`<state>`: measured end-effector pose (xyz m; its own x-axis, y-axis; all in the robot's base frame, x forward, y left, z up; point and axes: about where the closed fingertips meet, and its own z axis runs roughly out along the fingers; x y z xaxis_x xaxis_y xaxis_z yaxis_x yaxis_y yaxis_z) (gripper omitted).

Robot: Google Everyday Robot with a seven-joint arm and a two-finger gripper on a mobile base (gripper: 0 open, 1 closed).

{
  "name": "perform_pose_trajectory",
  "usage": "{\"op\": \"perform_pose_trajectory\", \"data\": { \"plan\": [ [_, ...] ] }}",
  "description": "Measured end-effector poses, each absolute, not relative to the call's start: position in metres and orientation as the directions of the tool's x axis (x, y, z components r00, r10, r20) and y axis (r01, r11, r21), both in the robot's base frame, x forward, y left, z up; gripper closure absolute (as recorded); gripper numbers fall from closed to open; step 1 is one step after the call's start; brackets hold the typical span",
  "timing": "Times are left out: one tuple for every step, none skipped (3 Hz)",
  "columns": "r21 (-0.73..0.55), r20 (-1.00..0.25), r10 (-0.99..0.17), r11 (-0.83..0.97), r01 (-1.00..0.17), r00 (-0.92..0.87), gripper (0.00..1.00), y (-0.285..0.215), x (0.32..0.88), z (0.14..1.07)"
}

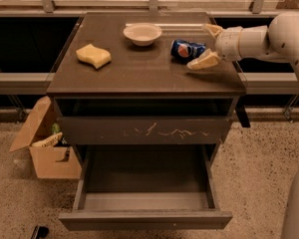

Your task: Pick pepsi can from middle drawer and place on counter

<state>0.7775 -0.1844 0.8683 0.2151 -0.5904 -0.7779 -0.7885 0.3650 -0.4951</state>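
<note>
The pepsi can (187, 50) lies on its side on the counter (139, 71), right of the bowl. It is blue with the red-white logo showing. My gripper (207, 46) is just right of the can, open, with one pale finger behind it and one in front; the fingertips (201, 62) are beside the can and do not close on it. The middle drawer (144, 219) with its plain front is pulled out low in the cabinet, and its inside is empty.
A pale bowl (142, 34) and a yellow sponge (93, 56) sit on the counter. A shut drawer front with pale scratches (144, 130) is above the open drawer. A cardboard box (47, 151) stands on the floor at the left. A rail runs behind the cabinet.
</note>
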Motion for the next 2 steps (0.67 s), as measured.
{"op": "perform_pose_trajectory", "data": {
  "plan": [
    [-0.495, -0.778, -0.591, 0.366, -0.788, 0.214, 0.00, -0.185, 0.778, 0.868],
    [-0.532, -0.766, -0.600, 0.389, -0.753, 0.231, 0.00, -0.200, 0.766, 0.889]
  ]
}}
